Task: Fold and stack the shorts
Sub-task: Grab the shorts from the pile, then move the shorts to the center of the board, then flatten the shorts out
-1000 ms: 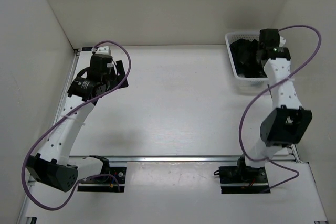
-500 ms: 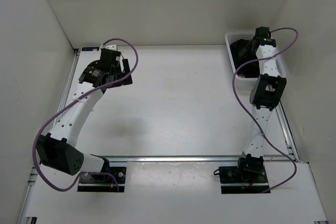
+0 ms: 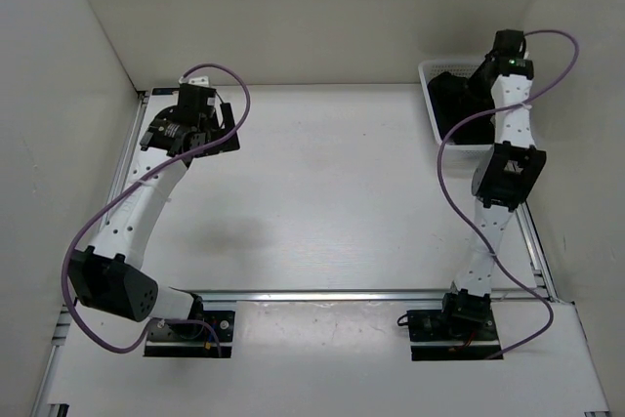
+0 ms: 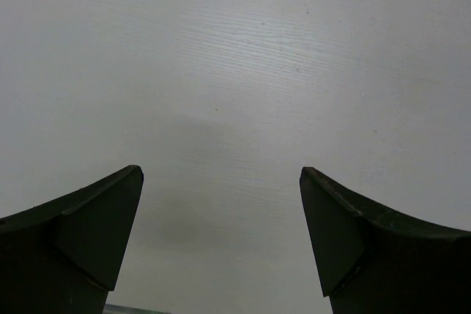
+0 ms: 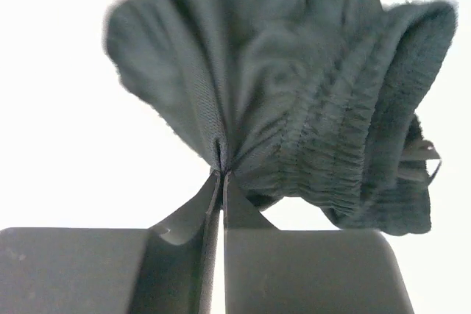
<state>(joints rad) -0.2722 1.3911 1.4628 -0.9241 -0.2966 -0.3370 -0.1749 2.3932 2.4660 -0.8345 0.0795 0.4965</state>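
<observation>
Flat white table [image 3: 332,192], faint grain showing up close. In its far right corner sits a white plastic mesh basket [image 3: 430,85]. Along the near edge runs a silver metal rail [image 3: 332,293], with a left black base plate [image 3: 220,324] and a right black base plate [image 3: 425,341] just in front of it.

black soft fabric shorts [image 5: 294,93]: plain black, ribbed gathers along waistband | white plastic mesh basket [image 3: 426,73] at 1 o'clock: white | flat white counter [image 4: 235,71]: off-white, faint fine grain streaks | thin arm cables [image 3: 438,178]: purple | jaws: dark grey-black
</observation>
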